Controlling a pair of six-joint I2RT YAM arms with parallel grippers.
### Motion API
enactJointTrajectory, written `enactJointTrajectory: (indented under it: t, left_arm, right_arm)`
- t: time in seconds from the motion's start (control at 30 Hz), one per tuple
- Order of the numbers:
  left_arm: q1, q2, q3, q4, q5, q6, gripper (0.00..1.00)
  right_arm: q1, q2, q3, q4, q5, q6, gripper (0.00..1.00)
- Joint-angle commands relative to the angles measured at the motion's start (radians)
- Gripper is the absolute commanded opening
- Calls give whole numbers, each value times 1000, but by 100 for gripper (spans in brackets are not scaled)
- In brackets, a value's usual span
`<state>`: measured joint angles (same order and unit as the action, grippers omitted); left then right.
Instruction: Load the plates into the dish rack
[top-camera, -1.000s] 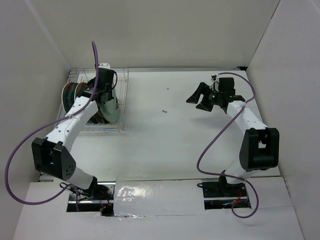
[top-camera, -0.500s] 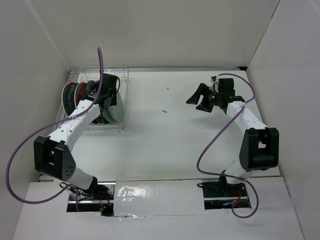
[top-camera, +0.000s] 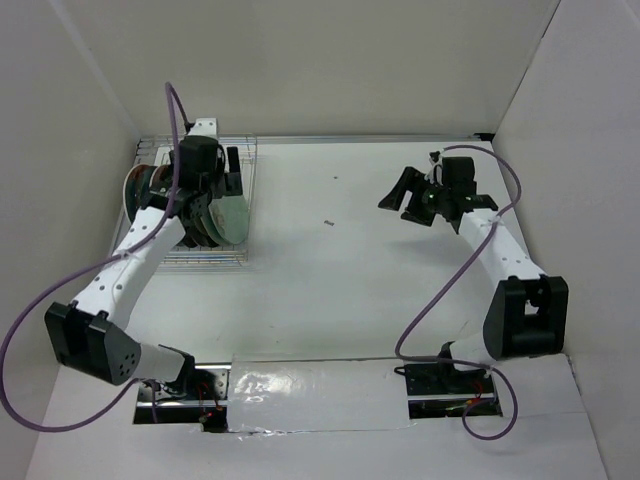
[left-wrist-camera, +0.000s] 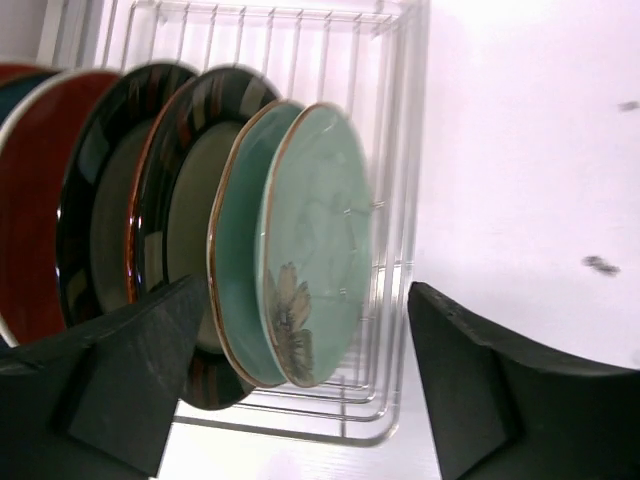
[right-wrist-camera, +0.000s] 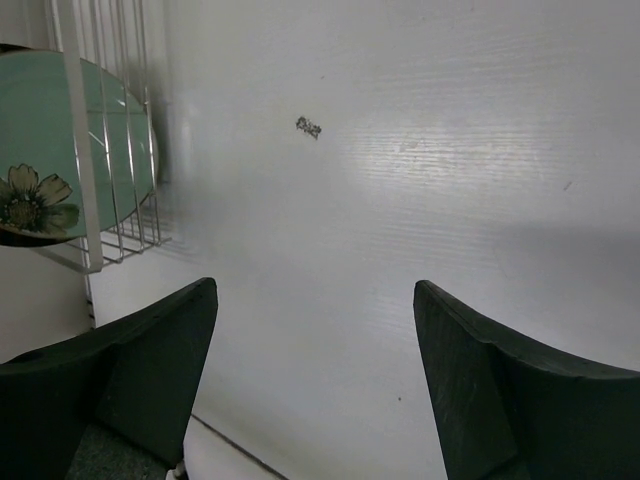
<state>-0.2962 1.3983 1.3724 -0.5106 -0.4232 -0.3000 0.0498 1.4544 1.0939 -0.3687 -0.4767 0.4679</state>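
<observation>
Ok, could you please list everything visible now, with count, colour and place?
mint plates: two, pale green with flower, upright at rack's right side
dark-rimmed plates: two, grey-olive with black patterned rim, upright beside those
red plate: one sure, red, upright further left; others behind uncountable
dish rack: one, silver-white wire, table's far left
table: one, white, under everything
specks: two, dark, mid-table
cables: two, purple, along the arms
left gripper: one, black, open, at the rack
right gripper: one, black, open, over bare table
</observation>
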Motion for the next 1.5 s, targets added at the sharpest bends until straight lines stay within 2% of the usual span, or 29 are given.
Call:
enactJointTrajectory:
  t: [0.0,0.03,0.1,0.37,0.6,0.83,0.93,1.1,1.47]
  left_arm:
    - [-12,-110,47,21,92,-18,97]
    - [-12,-129,36,12,106,-18,99]
    - [-12,-174,-8,12,129,-18,99]
    - [-12,-398,-182,-75,149,-56,99]
    - [-21,-657,-420,-127,190,-139,99]
    - [-30,-907,-600,-151,210,-249,99]
    - [-41,-1021,-627,-151,210,-261,99]
    - [-41,-1110,-651,-120,199,-252,99]
    - [-41,-1122,-670,-97,233,-243,99]
  right_arm:
    - [7,-97,34,-70,82,-47,86]
    - [7,-127,34,-81,93,-48,88]
    - [7,-163,34,-102,122,-58,99]
    - [16,-393,-71,-174,184,-67,99]
    - [16,-570,-129,-268,236,-77,99]
    - [80,-724,-209,-332,344,-86,99]
    - [105,-775,-221,-329,345,-86,99]
    - [134,-793,-232,-329,374,-77,99]
    - [179,-838,-253,-319,383,-68,99]
